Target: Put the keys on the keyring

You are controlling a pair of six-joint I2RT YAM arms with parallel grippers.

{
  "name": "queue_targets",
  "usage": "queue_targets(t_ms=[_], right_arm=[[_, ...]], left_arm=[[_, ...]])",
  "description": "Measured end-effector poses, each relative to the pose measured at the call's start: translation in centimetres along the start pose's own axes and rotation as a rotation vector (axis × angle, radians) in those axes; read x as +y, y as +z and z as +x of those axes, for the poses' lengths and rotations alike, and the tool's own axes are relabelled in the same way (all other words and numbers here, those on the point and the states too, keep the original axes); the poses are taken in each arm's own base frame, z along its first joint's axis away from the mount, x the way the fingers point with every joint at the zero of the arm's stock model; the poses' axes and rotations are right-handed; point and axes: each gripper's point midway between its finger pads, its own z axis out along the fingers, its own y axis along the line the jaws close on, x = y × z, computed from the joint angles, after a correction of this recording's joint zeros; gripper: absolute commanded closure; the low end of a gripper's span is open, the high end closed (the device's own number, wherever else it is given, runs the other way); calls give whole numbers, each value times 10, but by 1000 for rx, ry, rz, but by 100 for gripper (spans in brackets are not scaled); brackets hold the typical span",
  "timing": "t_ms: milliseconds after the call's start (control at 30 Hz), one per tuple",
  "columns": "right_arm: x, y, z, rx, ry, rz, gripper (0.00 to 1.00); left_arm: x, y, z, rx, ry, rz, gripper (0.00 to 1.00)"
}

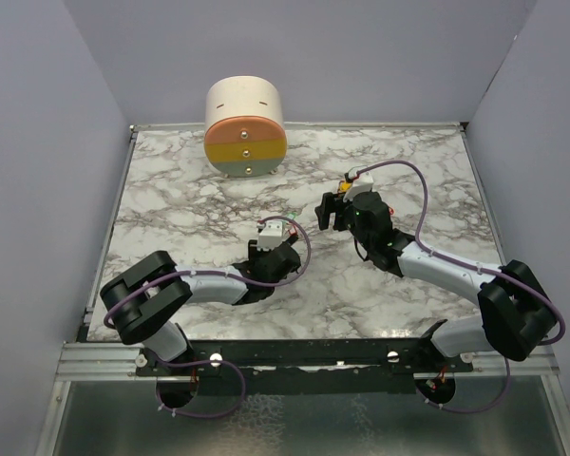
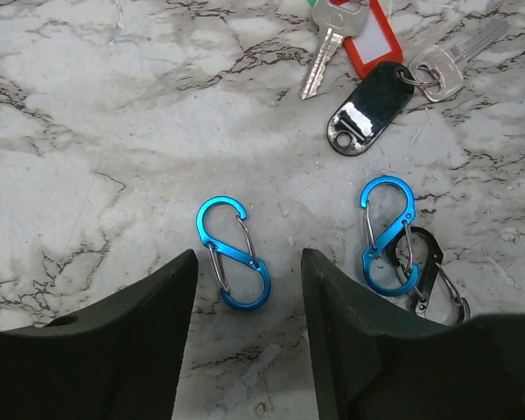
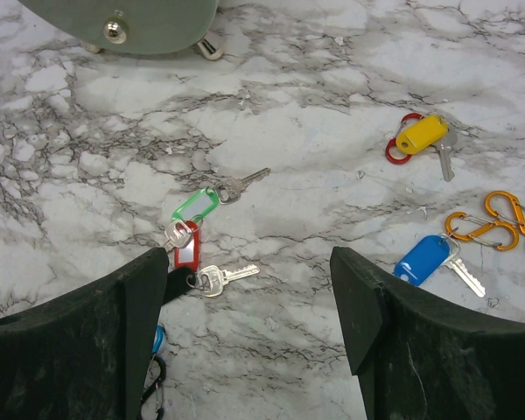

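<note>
Your left gripper [image 2: 249, 258] is open, low over the white marble tabletop [image 2: 87, 131]. A blue metal S-shaped clip [image 2: 234, 254], likely the keyring here, lies flat between its fingers and touches neither. The clip's long axis runs almost straight away from the wrist, far end tipped slightly left, so the jaws would close across its narrow width; line-up looks good. A second blue S-clip [image 2: 388, 234] and a black clip [image 2: 430, 278] sit just off the right finger, so watch for a snag. Your right gripper [image 3: 249, 254] is wide open and holds nothing. The keys lie flat. The red-tagged silver key [image 3: 185, 249] and green-tagged key [image 3: 197, 206] are just ahead of its left finger. The blue-tagged key [image 3: 423, 261] is ahead of its right finger, and the yellow-tagged key [image 3: 423, 134] is farther ahead-right. The right arm looks nearer the keys, the left nearer the clip.
</note>
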Motion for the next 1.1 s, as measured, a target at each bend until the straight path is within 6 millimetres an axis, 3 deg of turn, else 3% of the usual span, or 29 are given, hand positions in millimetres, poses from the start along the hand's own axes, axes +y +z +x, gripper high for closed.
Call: queue_targets(t_ms=[233,1100], right_arm=[[0,0,0,0,0,0,25],[0,0,0,0,0,0,25]], left_arm=[[2,1,-1,-2,-6,-4,59],[14,6,-4,-12,-31,-22,70]])
